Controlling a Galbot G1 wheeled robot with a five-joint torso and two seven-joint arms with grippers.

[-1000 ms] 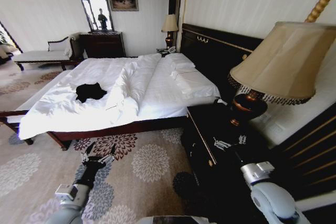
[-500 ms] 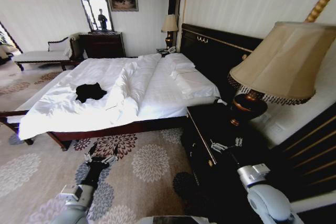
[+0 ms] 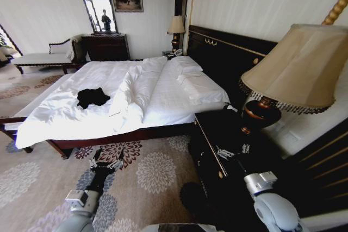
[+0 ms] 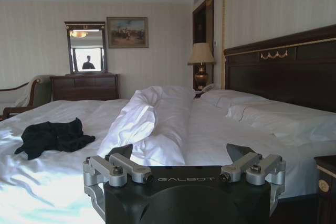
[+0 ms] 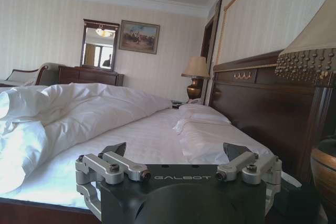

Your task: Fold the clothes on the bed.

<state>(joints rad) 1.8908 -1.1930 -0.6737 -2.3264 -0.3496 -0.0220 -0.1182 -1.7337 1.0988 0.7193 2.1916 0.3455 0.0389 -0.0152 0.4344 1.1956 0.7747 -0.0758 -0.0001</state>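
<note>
A: Approaching step? T-shirt (image 3: 93,97) crumpled on bed (image 3: 163,99), ten o'clock.
B: Yes. Left end effector (image 3: 105,163) and right end effector (image 3: 232,150) both spread, empty. Next calls for closing in.

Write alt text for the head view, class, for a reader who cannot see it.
A crumpled black T-shirt lies on a large white bed. The left gripper hangs open over patterned carpet, the right gripper, also open, over a dark nightstand.

Black T-shirt (image 3: 92,97), white bed (image 3: 163,93), grey floral-patterned carpet (image 3: 155,169).
</note>
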